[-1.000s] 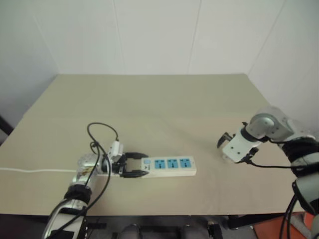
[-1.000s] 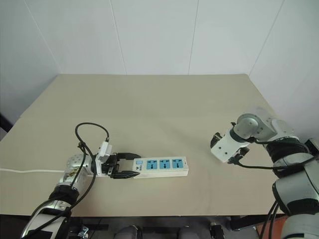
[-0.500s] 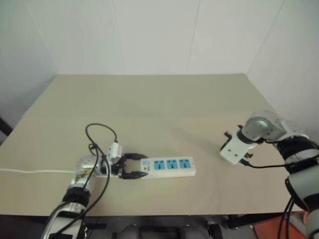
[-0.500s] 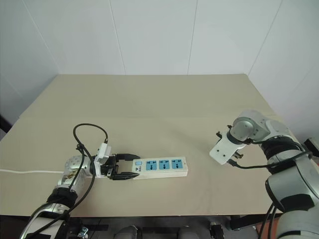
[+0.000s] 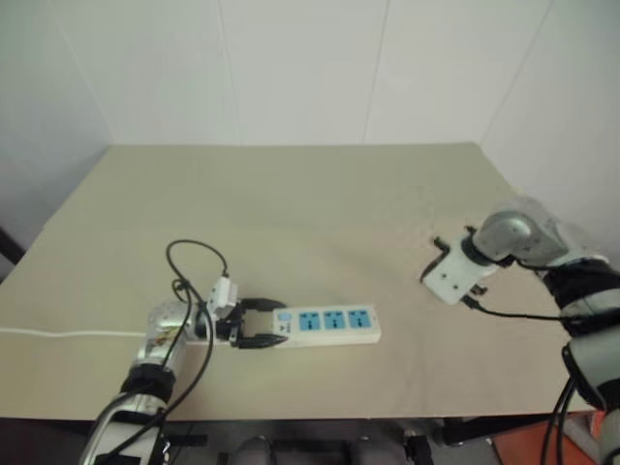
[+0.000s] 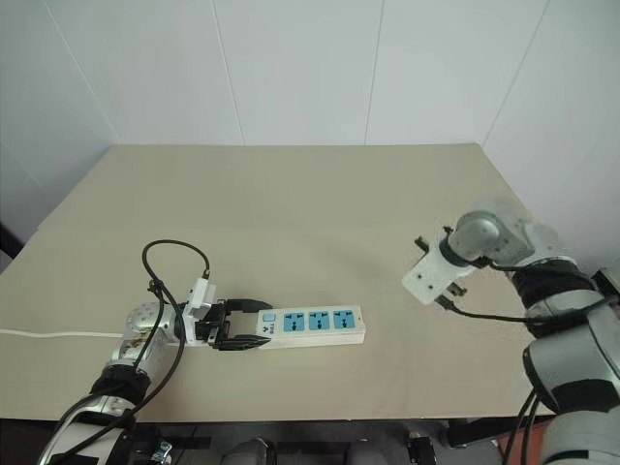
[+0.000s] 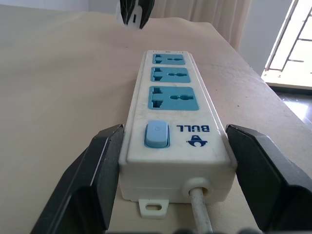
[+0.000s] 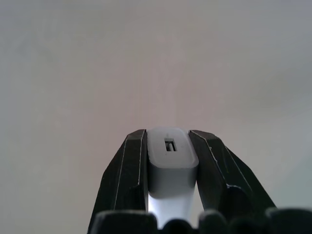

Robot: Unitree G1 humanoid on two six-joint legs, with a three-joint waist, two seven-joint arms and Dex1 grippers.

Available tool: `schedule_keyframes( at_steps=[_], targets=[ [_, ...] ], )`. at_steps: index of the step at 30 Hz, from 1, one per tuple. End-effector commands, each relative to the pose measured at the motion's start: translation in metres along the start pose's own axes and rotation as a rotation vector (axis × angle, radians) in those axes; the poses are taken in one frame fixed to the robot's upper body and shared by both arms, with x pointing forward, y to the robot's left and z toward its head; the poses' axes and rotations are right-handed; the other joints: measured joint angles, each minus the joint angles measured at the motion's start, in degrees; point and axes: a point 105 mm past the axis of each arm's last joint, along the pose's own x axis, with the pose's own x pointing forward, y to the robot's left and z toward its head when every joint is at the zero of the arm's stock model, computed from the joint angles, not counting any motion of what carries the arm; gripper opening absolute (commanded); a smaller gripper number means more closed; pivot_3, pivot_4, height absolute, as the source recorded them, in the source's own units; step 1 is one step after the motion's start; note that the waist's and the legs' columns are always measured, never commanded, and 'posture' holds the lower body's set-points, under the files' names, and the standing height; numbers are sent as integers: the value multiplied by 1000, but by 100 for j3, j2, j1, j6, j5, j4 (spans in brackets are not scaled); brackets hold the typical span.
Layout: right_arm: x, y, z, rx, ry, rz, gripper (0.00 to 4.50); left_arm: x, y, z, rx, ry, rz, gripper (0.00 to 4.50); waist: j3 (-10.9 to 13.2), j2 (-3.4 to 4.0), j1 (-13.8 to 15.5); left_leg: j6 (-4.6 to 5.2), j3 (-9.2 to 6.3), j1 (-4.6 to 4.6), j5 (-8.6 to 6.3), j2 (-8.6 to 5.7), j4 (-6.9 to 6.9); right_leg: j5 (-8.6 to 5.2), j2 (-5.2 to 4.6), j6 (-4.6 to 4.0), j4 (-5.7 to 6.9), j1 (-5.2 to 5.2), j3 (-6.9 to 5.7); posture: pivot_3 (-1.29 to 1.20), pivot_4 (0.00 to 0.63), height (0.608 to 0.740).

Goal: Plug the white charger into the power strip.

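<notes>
Above the table (image 6: 320,213), right pincer (image 8: 168,146) has lifted white charger (image 8: 171,158).

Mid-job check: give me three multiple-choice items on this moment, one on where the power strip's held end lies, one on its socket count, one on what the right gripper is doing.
1. Which end of the power strip sits between the fingers of the left gripper?
A. the far end past the last socket
B. the cord and switch end
C. the middle socket

2. How many blue sockets does the power strip have?
A. two
B. three
C. five

3. What is the state of the right gripper?
A. shut on the white charger
B. open over the strip
C. shut on the cord

Answers:
1. B, the left wrist view shows the blue switch and the cord exit lying between the two black fingers.
2. B, three blue sockets stand in a row.
3. A, the right wrist view shows the charger clamped between both fingers.
</notes>
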Motion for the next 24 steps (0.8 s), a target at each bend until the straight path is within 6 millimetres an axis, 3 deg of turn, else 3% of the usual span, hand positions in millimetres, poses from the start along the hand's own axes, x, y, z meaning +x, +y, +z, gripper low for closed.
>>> schedule_keyframes(
  at_steps=[1,6,8,11,15,24],
  targets=[
    [-31,-39,44,131,-312,-337,1125,0,-5,-9,-28,51,-36,3137,0,0,6,0,0,0,0,0,-1,0,0,-1,0,2,0,0,150,740],
    [-51,-62,84,358,-769,-616,1125,0,-3,-9,-34,54,-40,3137,-1,-2,9,0,-1,0,0,0,6,4,-1,-5,6,3,0,0,150,740],
    [-51,-65,90,492,-911,-644,1125,0,-3,-8,-35,55,-40,3137,-2,-4,21,0,-3,0,0,1,8,4,0,-6,7,4,-2,0,150,740],
    [-33,-64,92,649,-1053,-625,1125,0,-1,-9,-41,59,-35,3137,-3,-5,29,0,-4,-4,0,0,13,4,0,-6,7,4,-5,0,150,740],
    [-13,-63,99,776,-1186,-566,1125,1,1,-11,-55,72,-21,3137,-4,-5,20,0,-4,-3,0,1,12,4,4,-5,10,2,-6,0,150,740],
    [30,-56,109,788,-1222,-420,1125,3,0,-12,-75,61,-11,3137,-4,-5,20,0,-4,-2,0,0,19,4,5,-2,17,1,-5,0,150,740]
  ],
)
